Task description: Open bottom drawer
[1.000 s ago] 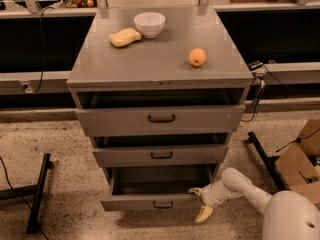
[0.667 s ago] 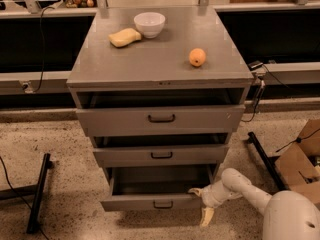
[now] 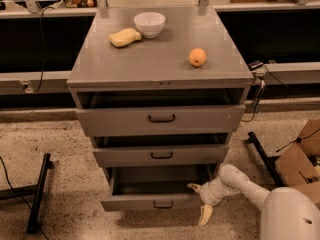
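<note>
Grey, boxy bottom drawer [image 3: 135, 202] stands pulled out; cream gripper [image 3: 198, 204], fingers apart, at its right corner over speckled floor [image 3: 65, 184].

On the bench [image 3: 150, 66] a white bowl [image 3: 149, 23] stands at the back, a yellow sponge [image 3: 125, 37] just beside it on its left; an orange [image 3: 197, 57] lies apart toward the right. On the speckled floor, a cardboard box [image 3: 300, 159] sits right of the low gripper [image 3: 200, 201], and a black bar [image 3: 39, 192] lies at far left
</note>
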Action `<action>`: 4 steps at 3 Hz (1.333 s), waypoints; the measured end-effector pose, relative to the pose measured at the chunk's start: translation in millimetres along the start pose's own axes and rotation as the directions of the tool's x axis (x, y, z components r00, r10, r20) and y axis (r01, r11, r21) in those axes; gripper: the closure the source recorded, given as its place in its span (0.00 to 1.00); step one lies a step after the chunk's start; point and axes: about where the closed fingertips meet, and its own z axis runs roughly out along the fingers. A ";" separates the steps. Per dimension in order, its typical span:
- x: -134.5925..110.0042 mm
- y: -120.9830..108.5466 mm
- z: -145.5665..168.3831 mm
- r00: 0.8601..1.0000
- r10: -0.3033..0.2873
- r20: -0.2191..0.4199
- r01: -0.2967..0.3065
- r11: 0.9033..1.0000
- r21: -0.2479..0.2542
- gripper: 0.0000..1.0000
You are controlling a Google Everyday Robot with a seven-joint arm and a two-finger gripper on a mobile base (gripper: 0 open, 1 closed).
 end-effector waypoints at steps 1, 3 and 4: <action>-4.8 -7.2 6.8 1.000 0.001 -0.018 -0.001 1.000 -0.001 0.00; -17.5 -23.2 -2.3 0.998 0.010 -0.056 -0.006 0.997 0.083 0.00; -22.7 -30.7 -4.4 1.000 -0.002 -0.006 0.002 0.995 0.097 0.00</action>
